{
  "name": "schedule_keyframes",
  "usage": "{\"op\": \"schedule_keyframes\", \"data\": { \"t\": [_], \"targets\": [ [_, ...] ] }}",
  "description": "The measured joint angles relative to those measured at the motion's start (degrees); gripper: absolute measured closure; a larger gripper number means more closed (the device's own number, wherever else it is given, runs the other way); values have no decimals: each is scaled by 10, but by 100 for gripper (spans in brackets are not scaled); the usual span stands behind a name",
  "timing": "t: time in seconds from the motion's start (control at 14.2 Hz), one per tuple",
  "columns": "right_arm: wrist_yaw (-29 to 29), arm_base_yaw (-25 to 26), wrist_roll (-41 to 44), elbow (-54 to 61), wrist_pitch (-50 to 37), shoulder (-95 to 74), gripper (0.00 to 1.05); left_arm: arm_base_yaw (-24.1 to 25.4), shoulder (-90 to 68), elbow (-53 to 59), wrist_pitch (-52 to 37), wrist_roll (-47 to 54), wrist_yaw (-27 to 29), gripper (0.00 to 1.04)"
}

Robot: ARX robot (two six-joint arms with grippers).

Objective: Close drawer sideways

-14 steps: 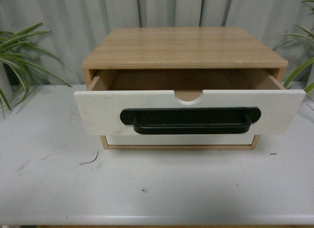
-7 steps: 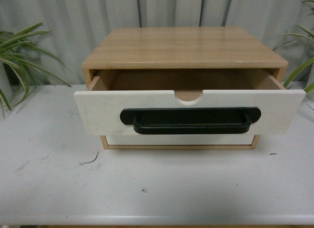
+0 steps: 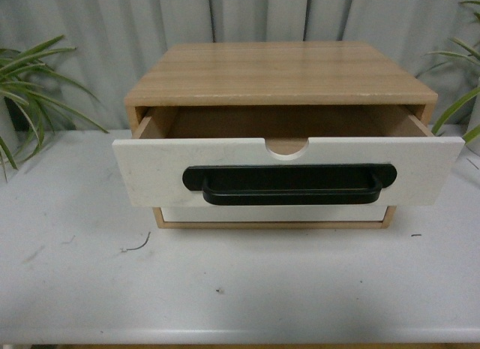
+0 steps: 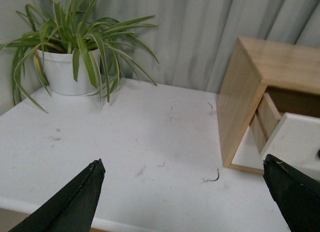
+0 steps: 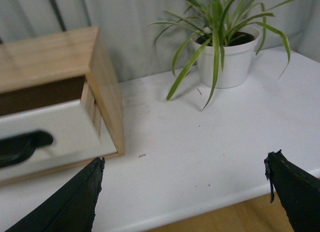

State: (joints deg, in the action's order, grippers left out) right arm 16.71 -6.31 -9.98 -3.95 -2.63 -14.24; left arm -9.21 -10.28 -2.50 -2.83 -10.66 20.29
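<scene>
Closest to me, my left gripper [image 4: 182, 161] hangs over the near part of the white table [image 3: 240, 289] with its dark fingers [image 4: 75, 202] spread wide and nothing between them. My right gripper [image 5: 185, 157] is the same on the other side, fingers far apart and holding nothing. A small dark curl of debris [image 3: 137, 245] lies on the tabletop, left of centre. Beyond it sits the drawer [image 3: 150, 172], pulled out of the wooden cabinet [image 3: 281, 71] so its white front stands proud of the frame. Its long black handle [image 3: 289, 185] runs across the middle, under the half-round notch [image 3: 288, 145] in the upper edge. Beneath it I see a plain white lower front [image 3: 270, 213], set flush in the frame. A leafy plant [image 4: 75, 42] in a white pot [image 4: 62, 70] stands well off to the cabinet's left, and another plant [image 5: 220, 22] to its right. A pale grey curtain [image 3: 112, 26] hangs behind everything.
</scene>
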Motion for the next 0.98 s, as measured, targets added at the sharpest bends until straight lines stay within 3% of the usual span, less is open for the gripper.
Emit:
{"op": "schedule_keyframes", "data": {
  "t": [0.07, 0.14, 0.35, 0.49, 0.63, 0.84, 0.91, 0.98],
  "targets": [
    [29, 3, -22, -17, -79, -78, 6, 9, -49, -10, -62, -17, 35, 7],
    [13, 14, -24, -42, -173, -163, 6, 33, -105, -27, -131, -18, 29, 7],
    [-69, 17, 45, -119, -346, -338, 6, 46, -290, -102, -287, 47, -106, 7],
    [-158, 19, 154, -192, -414, -447, 6, 40, -410, -174, -279, 140, -190, 7],
    [-256, 19, 290, -268, -379, -519, 6, 20, -520, -263, -186, 284, -237, 7],
    [-380, 22, 490, -358, -278, -578, 6, 1, -622, -403, -51, 452, -245, 7],
    [-415, 22, 557, -390, -229, -589, 6, -6, -643, -448, -2, 496, -255, 7],
    [-466, 22, 702, -447, -119, -606, 6, -26, -677, -515, 94, 572, -252, 7]
  ]
}}
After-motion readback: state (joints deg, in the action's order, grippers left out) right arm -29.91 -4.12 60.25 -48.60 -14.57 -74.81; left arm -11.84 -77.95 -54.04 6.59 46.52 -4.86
